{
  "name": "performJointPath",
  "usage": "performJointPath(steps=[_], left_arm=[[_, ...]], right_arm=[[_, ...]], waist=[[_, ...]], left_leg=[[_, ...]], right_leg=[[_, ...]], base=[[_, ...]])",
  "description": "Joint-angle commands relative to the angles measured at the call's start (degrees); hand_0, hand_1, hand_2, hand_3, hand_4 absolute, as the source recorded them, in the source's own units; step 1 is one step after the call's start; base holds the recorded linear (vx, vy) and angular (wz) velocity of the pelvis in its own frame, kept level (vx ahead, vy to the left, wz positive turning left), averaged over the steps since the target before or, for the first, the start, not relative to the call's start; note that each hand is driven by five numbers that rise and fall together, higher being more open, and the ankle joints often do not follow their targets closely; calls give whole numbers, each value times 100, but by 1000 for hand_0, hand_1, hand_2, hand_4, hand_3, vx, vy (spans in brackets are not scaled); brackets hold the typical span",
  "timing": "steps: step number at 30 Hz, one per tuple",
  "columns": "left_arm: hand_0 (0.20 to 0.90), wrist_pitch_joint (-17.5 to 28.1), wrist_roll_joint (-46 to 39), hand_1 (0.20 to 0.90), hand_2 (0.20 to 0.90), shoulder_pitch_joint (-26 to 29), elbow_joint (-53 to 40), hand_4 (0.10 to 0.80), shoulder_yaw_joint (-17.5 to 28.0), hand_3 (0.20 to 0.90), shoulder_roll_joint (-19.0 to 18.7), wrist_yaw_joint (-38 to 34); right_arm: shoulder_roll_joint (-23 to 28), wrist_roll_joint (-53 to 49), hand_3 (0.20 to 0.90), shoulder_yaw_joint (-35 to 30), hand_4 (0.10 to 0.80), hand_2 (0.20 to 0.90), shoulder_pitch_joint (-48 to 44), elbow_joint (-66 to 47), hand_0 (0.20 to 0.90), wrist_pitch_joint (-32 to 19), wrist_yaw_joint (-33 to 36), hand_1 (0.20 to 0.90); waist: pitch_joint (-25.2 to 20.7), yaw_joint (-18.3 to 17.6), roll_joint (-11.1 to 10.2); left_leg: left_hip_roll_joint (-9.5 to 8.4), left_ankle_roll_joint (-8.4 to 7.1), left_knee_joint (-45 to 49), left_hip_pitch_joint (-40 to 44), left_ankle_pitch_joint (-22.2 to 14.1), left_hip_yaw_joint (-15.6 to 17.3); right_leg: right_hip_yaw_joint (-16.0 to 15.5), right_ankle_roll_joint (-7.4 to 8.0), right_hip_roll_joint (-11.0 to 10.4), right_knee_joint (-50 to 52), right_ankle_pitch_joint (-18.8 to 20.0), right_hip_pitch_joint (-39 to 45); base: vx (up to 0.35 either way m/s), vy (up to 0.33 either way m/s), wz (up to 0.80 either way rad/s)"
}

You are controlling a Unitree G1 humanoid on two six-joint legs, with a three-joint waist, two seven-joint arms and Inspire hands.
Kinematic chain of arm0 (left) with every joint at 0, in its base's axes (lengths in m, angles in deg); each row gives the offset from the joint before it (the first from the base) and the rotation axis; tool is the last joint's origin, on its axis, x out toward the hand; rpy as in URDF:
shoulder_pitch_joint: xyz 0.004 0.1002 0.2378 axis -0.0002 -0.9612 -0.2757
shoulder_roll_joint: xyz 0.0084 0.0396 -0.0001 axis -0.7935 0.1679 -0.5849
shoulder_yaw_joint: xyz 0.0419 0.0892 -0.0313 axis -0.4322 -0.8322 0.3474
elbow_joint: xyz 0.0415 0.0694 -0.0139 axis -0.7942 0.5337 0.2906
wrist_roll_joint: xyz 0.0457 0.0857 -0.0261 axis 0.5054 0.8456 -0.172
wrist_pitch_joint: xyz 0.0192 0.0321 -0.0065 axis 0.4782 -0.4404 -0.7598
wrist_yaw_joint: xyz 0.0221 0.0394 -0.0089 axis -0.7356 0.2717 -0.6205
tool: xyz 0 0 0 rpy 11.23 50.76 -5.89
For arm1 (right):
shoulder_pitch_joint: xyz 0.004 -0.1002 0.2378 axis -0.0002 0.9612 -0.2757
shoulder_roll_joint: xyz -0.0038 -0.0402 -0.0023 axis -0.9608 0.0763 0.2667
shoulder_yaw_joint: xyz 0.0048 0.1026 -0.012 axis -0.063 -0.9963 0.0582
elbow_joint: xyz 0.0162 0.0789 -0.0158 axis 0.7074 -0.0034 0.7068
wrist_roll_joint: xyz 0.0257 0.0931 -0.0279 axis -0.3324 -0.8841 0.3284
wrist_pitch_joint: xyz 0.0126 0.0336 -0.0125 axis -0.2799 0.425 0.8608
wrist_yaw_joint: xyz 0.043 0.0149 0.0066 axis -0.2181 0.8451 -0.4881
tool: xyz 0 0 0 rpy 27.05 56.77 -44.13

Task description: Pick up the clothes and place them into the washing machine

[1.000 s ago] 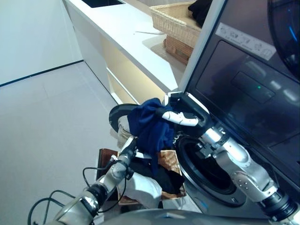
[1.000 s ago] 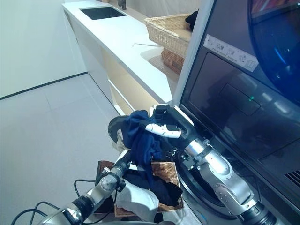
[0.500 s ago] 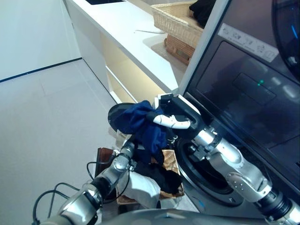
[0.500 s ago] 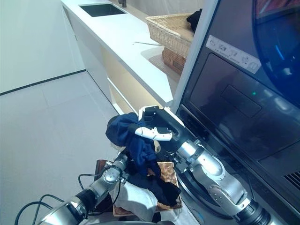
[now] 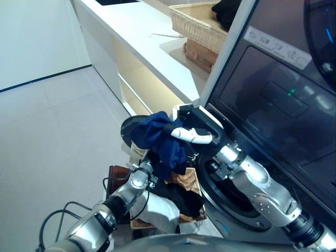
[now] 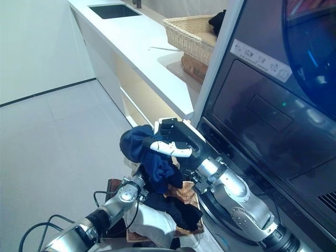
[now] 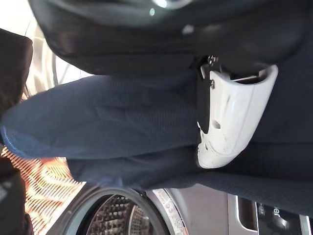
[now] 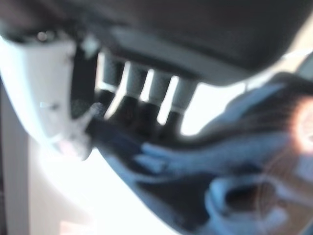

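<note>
Dark glass and grey panels of the washing machine [image 5: 273, 105] filled the right of the scene, round drum opening [image 5: 231, 194] low at the front, ribbed steel inside. Beside it, long white counter [image 6: 142, 47] with a woven wicker basket [image 6: 191, 34]. Below, by the opening, a flat brown woven basket [image 5: 184, 181] heaped with black and white clothes [image 5: 163, 207]. Held up just before the opening, navy garment [image 6: 149, 155], bunched and hanging in limp folds. Gripped by the right hand [image 6: 176, 142], white-covered thumb pressed over the cloth, fingers curled into it; left hand [image 7: 230, 122] closing on the same cloth from beneath. Judged soft, light, shapeless, likely to trail and snag on the door rim; best taken at the bunched middle, loose ends gathered. Fine-knit matte fabric, smooth hard plastic on the thumb cover.
</note>
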Motion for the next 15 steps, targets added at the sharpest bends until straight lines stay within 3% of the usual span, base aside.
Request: performJointPath(steps=[1,6,7,8,9,10,11,15], left_arm=[[200,497,-98,200,200,817,-59,300,9,200,404,11],[200,507,-95,200,200,738,-163,300,70,200,303,48],[200,501,-87,200,200,711,-191,300,104,200,263,49],[200,495,-74,200,200,693,-191,300,137,200,237,49],[200,497,-69,200,200,672,-206,300,173,200,201,47],[200,497,-69,200,200,672,-206,300,173,200,201,47],[200,510,-63,200,200,598,-253,300,262,200,120,48],[200,541,-28,200,200,390,-495,300,470,200,-63,57]], right_arm=[[-271,-34,200,-355,300,200,-81,-409,200,-469,28,200],[-318,63,200,-488,300,200,68,-360,200,-476,67,200],[-343,87,230,-536,322,230,121,-331,230,-481,90,230],[-366,113,439,-587,471,439,166,-314,439,-497,110,439],[-371,133,771,-651,708,771,234,-305,771,-500,123,771],[-371,133,771,-652,708,771,234,-305,771,-500,123,771],[-416,168,900,-800,800,900,363,-331,900,-541,151,900],[-636,230,900,-1125,800,900,672,-223,900,-617,257,900]], waist=[[-455,168,-154],[-449,172,-144],[-444,173,-143],[-441,171,-138],[-441,171,-136],[-441,171,-136],[-439,168,-126],[-435,167,-102]], left_leg=[[-112,-365,-31,53,-275,16],[-115,-358,-24,58,-278,14],[-114,-355,-22,58,-280,13],[-115,-354,-25,61,-281,15],[-116,-354,-31,65,-284,17],[-116,-354,-31,65,-284,17],[-123,-351,-26,65,-289,11],[-131,-339,-31,56,-290,4]], right_leg=[[-205,7,-3,133,175,21],[-193,6,-1,140,177,23],[-192,5,-2,140,176,23],[-190,7,-3,136,177,26],[-191,9,-3,130,176,28],[-191,9,-3,130,176,28],[-186,9,-6,136,175,23],[-177,10,-19,130,185,10]], base=[[0,0,0],[0,0,0],[0,0,0],[0,0,0],[0,0,0],[0,0,0],[0,0,0],[0,0,0]])
